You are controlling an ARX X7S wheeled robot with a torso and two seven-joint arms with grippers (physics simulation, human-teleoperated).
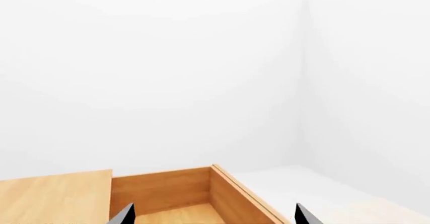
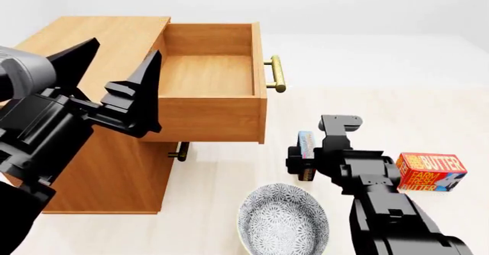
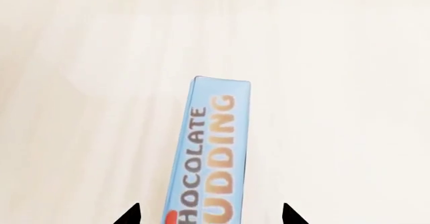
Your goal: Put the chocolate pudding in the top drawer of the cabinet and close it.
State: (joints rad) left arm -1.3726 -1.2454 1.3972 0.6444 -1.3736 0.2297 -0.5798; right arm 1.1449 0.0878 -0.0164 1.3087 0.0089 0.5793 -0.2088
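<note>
Cabinet stands with top drawer pulled fully out, ready to receive. Left gripper hovers beside it, jaws spread, empty. Right gripper, jaws apart, straddles the chocolate pudding, on edge on the floor; contact unclear, tips cropped.

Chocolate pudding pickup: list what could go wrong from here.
1. The chocolate pudding stands on its narrow edge between the open right tool's tips; an off-center closing could tip it over.
2. The patterned bowl sits close beside the right arm and might get bumped.
3. The left tool hovers by the open top drawer, possibly crowding the drop-in.
</note>
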